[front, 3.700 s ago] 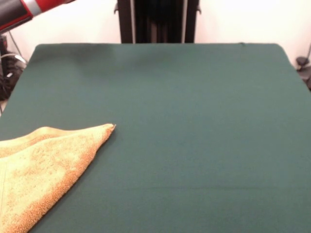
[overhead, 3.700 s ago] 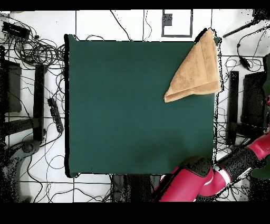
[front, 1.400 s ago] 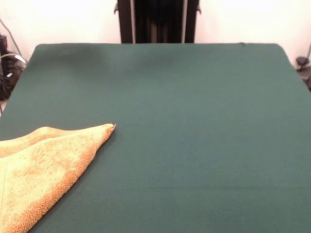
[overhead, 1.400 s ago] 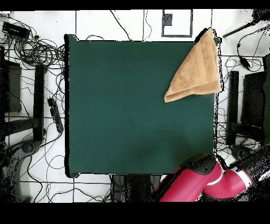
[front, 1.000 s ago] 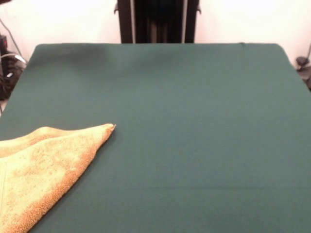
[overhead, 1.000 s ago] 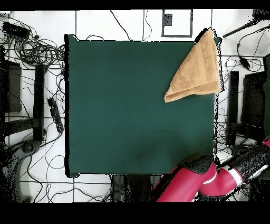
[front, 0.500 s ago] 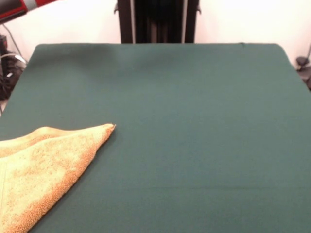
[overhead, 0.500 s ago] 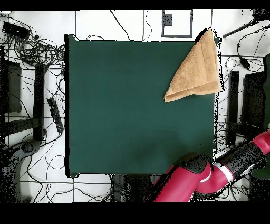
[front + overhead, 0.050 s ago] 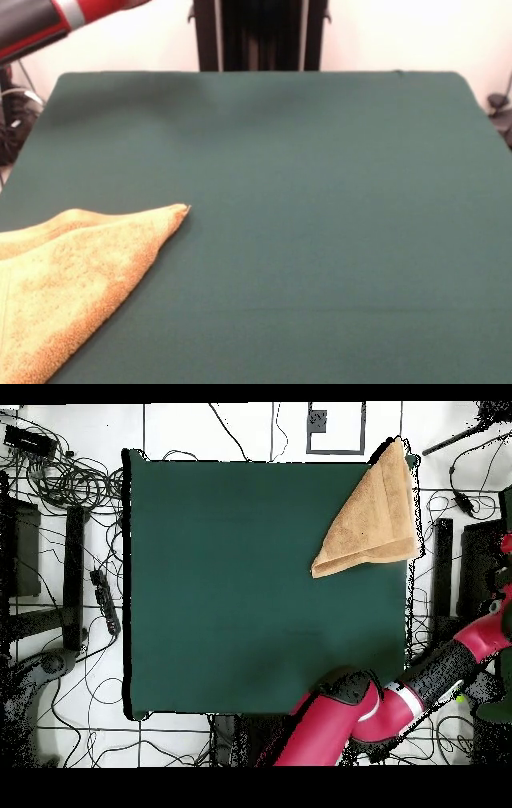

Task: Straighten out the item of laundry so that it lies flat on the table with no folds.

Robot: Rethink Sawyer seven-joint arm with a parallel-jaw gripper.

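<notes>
Front view first: the towel (image 9: 68, 280) lies at the lower left corner of the table (image 9: 320, 200), a folded wedge of orange-yellow terry with a fluffy looped pile and a darker orange rolled edge running down its right side. Its tip points up and to the right, toward the table's middle, and two stacked layers show along the upper edge (so it is not lying flat). Part of it runs out of the picture at the left and bottom. The table's surface is plain dark green cloth, felt-like and smooth. A red and black link of the arm (image 9: 56, 22) crosses the top left corner; the gripper does not show here

Overhead view: the towel (image 9: 375, 514) sits at the table's (image 9: 250, 584) upper right corner as a long triangle, its narrow end reaching just past the top edge and its wide end inward, long axis running top right to lower left. The red arm (image 9: 360, 719) bends beyond the table's bottom edge and stretches off to the right; its gripper lies outside this picture too, so the state of the fingers cannot be told
</notes>
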